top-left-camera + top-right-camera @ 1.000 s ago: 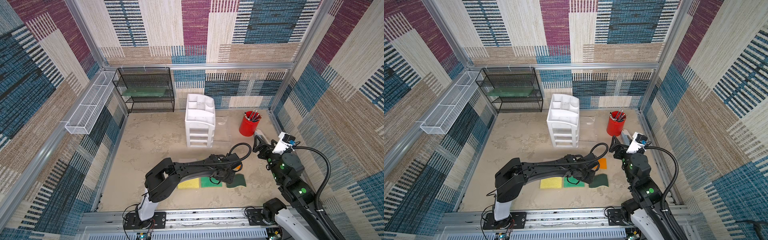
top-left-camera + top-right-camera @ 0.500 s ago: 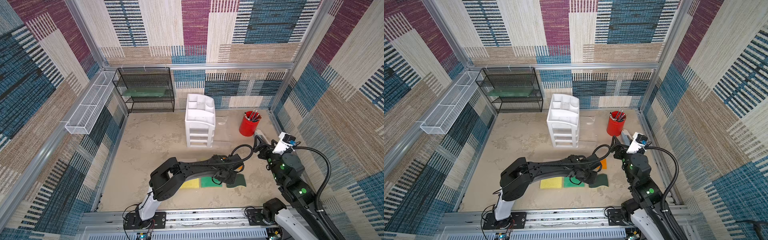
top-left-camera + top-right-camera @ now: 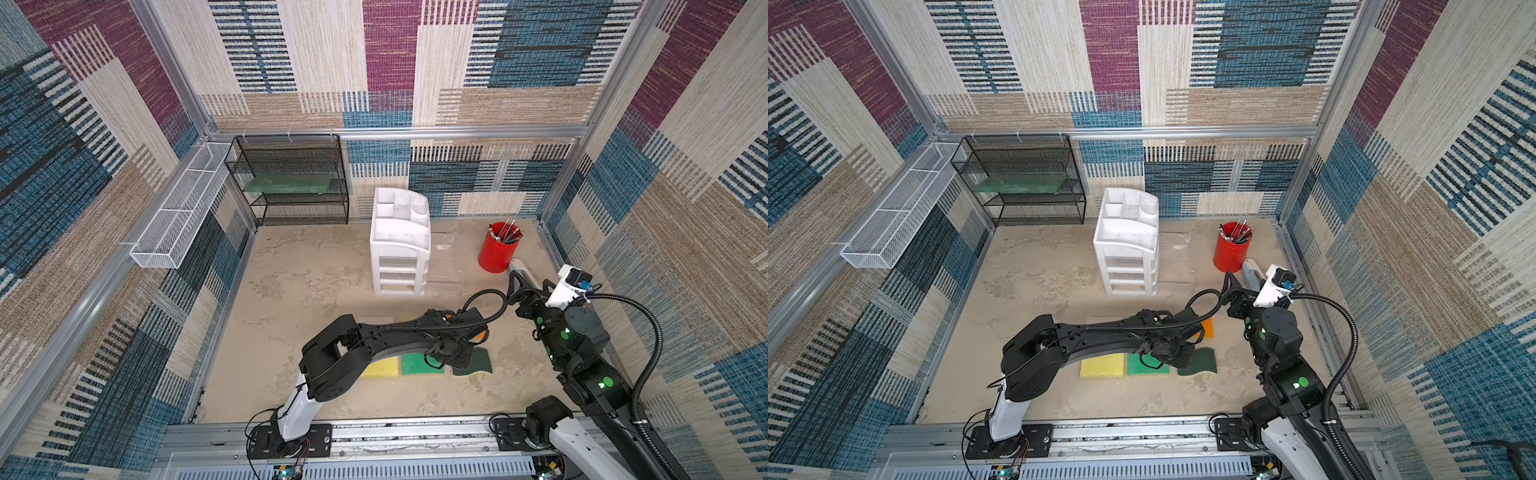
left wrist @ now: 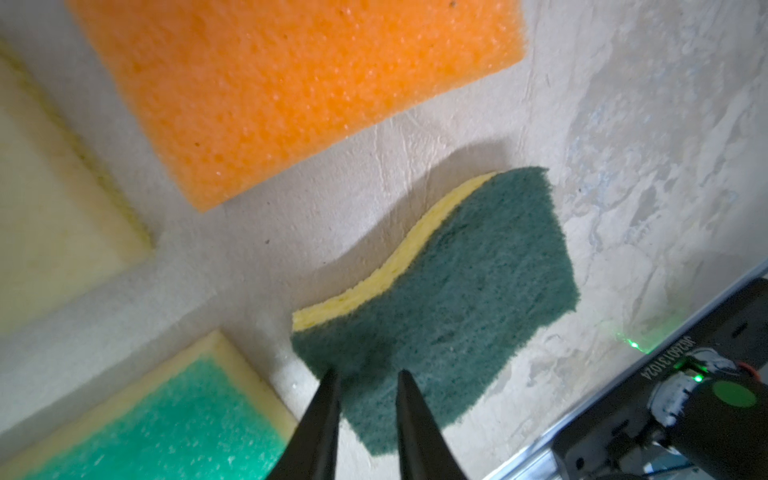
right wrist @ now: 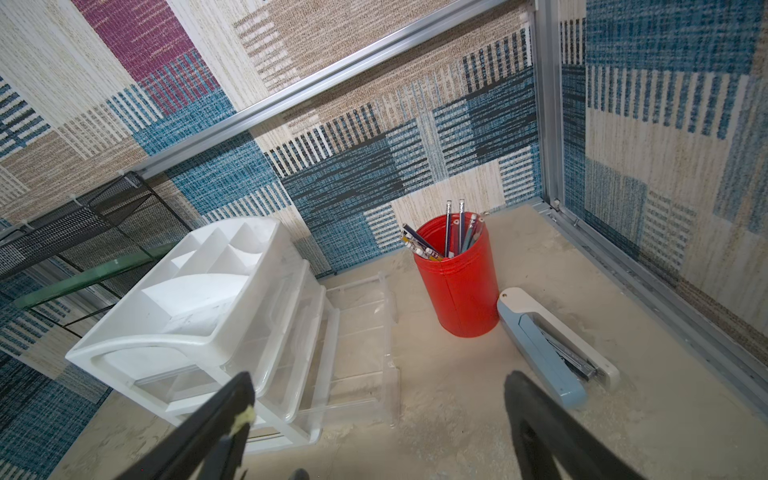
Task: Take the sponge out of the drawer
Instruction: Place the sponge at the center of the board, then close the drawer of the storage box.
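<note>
I see my left arm (image 3: 386, 332) in black shells on a white base link, and my right arm (image 3: 577, 332) black, green-lit, with a corrugated cable (image 3: 648, 332).

Only one readable marking. My left wrist view shows a white printed number on a black housing (image 4: 706, 353) of my right arm, beside a lit green LED; it sits upside down and reads roughly "J0260131024", first characters uncertain. Drawer tower (image 5: 199, 307): no label I can read. Red pencil cup (image 5: 457, 286): plain, no print. Pencils (image 5: 453, 237) in it: any lettering too small to make out. Stapler (image 5: 552, 345): no legible brand.
</note>
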Tool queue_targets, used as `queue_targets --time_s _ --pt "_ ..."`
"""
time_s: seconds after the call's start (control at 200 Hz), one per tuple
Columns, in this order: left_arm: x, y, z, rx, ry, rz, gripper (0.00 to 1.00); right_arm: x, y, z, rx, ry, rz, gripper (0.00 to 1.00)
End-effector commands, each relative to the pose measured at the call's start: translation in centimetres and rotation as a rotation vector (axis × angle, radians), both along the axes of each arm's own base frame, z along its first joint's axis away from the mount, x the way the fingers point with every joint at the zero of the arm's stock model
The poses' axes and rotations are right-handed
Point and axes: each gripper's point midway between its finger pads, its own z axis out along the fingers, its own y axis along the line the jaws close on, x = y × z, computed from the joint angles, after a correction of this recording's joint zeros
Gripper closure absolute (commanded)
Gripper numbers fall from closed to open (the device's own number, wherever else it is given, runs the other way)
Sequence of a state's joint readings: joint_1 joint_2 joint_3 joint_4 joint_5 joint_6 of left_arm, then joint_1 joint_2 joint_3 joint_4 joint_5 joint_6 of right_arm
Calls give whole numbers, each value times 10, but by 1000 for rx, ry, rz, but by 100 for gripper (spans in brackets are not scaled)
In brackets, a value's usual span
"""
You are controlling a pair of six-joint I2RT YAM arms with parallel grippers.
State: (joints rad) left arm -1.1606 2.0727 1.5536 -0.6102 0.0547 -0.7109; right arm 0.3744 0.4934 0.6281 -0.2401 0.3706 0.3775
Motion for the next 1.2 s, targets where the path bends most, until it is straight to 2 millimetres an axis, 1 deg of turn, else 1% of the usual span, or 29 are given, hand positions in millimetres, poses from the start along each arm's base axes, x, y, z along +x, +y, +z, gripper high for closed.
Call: queue_targets --time_s 0.0,0.045,0.155,0.29,0.376,0.496,0.561,0.616,0.706,0.786,0.876,0.936,1.037,1.097,1.197 --pt "4 3 5 9 -33 -14 72 1 -3 4 11 -16 -20 5" --pt "6 4 8 10 -46 -16 72 1 -3 4 10 -17 -21 5" --pt "10 4 25 -24 -91 -25 72 1 -3 3 9 -14 -21 5" --pt "11 10 56 -72 -149 -42 70 2 -3 2 7 -12 -25 5" --pt "15 20 79 -78 -208 -47 68 4 -3 -1 -1 0 -28 5" --pt "29 40 122 -96 -310 -33 61 11 -3 -9 -19 32 -39 5" --pt "41 55 147 -122 -362 -8 57 17 -2 -16 -33 63 -38 5" --pt "53 69 169 -148 -406 19 51 23 -1 -22 -43 88 -34 5" --pt "78 97 201 -189 -468 76 41 35 1 -34 -63 144 -28 5" --pt "103 125 222 -225 -498 142 36 46 2 -46 -77 203 -32 5" --pt "128 157 239 -235 -535 208 30 58 -1 -62 -95 274 -47 5" --pt "144 176 247 -240 -557 247 26 66 -6 -75 -107 327 -71 5" --pt "169 203 255 -262 -567 312 24 77 -15 -99 -120 421 -108 5" --pt "184 212 255 -292 -551 336 24 83 -17 -113 -121 474 -122 5" --pt "208 219 248 -340 -506 355 21 93 -22 -135 -129 566 -165 5"
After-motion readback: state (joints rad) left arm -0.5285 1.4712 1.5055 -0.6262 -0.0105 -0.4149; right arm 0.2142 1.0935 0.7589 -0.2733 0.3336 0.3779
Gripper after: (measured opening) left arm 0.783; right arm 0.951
